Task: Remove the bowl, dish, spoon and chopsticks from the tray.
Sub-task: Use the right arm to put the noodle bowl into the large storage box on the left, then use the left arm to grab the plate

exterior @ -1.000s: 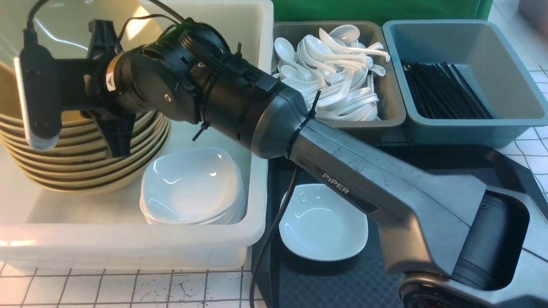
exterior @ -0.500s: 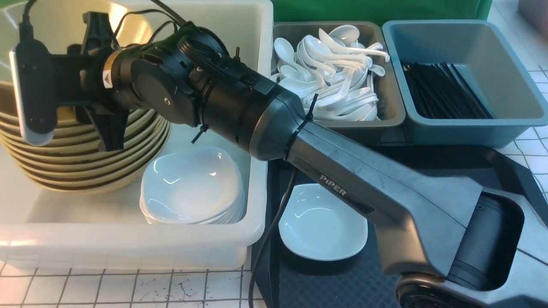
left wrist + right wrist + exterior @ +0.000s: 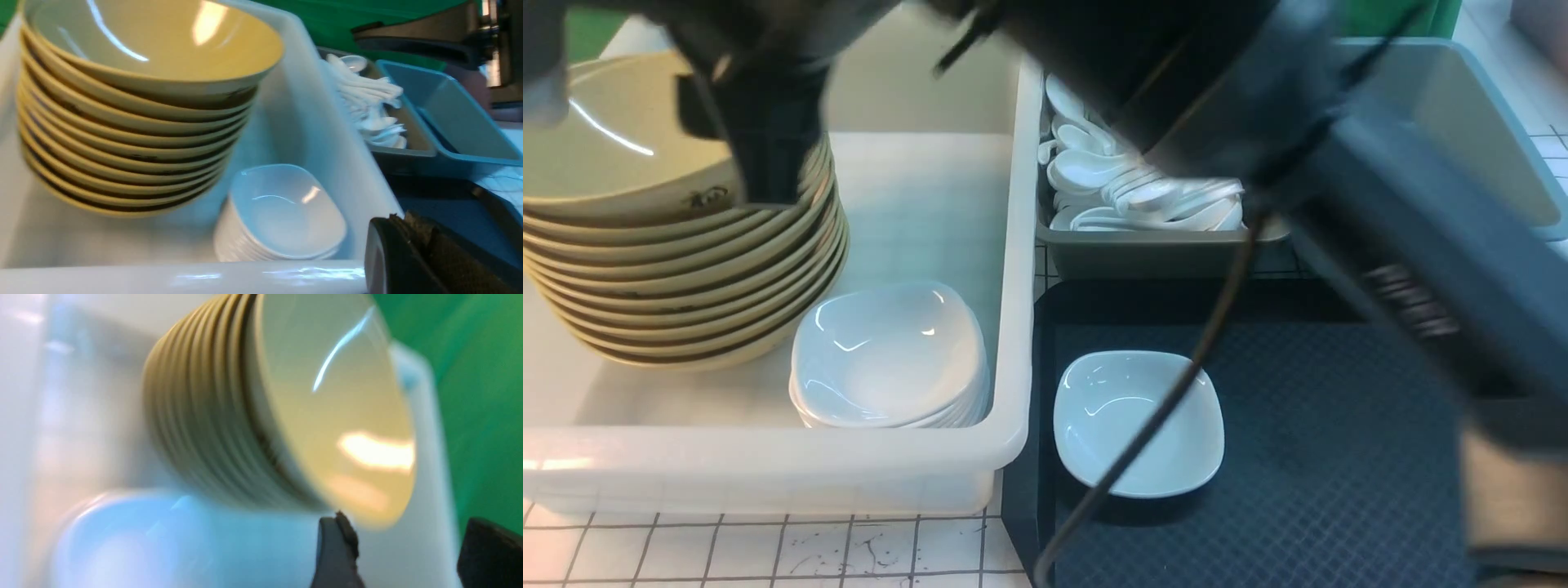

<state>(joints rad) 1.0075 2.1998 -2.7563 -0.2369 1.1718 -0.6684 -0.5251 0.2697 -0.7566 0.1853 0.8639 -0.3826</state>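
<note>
Front: I see the small glossy white square dish (image 3: 1139, 425) on the black diamond-textured tray (image 3: 1339, 474). Left wrist: my left pincer (image 3: 402, 232) is closed, empty. Right wrist: my right pincer (image 3: 408, 543) gapes empty near the glossy olive-yellow bowl (image 3: 335, 408) topping its stack.

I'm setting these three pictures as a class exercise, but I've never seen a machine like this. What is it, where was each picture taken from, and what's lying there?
It is a robot with two arms, each ending in a two-fingered gripper. The wide picture looks forward from between the arms; the other two come from cameras on the wrists. A white tub holds a stack of olive-yellow bowls and stacked white dishes. One white dish lies on the black tray. The right gripper is open and empty near the bowls; the left gripper is shut.
</note>
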